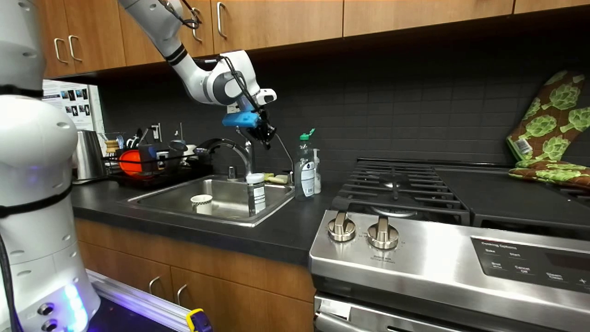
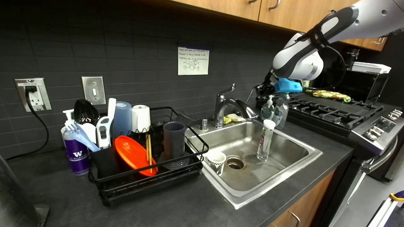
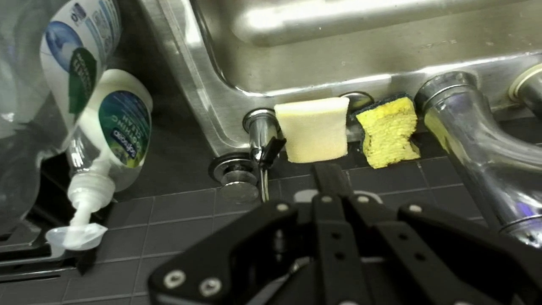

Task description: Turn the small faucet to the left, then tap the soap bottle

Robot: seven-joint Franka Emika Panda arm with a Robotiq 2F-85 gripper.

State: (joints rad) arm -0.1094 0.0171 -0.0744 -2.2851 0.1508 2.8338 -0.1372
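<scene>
The small faucet (image 1: 286, 151) is the thin silvery spout at the sink's back corner. It also shows in an exterior view (image 2: 250, 95) and from above in the wrist view (image 3: 261, 135), with a small black lever. My gripper (image 3: 332, 178) is shut with nothing visible between its fingers. Its fingertips (image 1: 267, 144) are high beside the spout's upper end; contact cannot be told. The gripper hides the spout's upper part in the wrist view. The soap bottle (image 1: 304, 173), clear with a green cap, stands upright right of the sink; it also shows in the wrist view (image 3: 80, 59).
The large main faucet (image 3: 478, 127) stands beside the gripper. A pump bottle (image 3: 123, 127) stands next to the soap bottle. Two sponges (image 3: 315, 129) lie behind the sink (image 2: 303, 151). A white-lidded clear container (image 2: 265, 143) stands in the sink. The stove (image 1: 396, 203) is beyond the bottles.
</scene>
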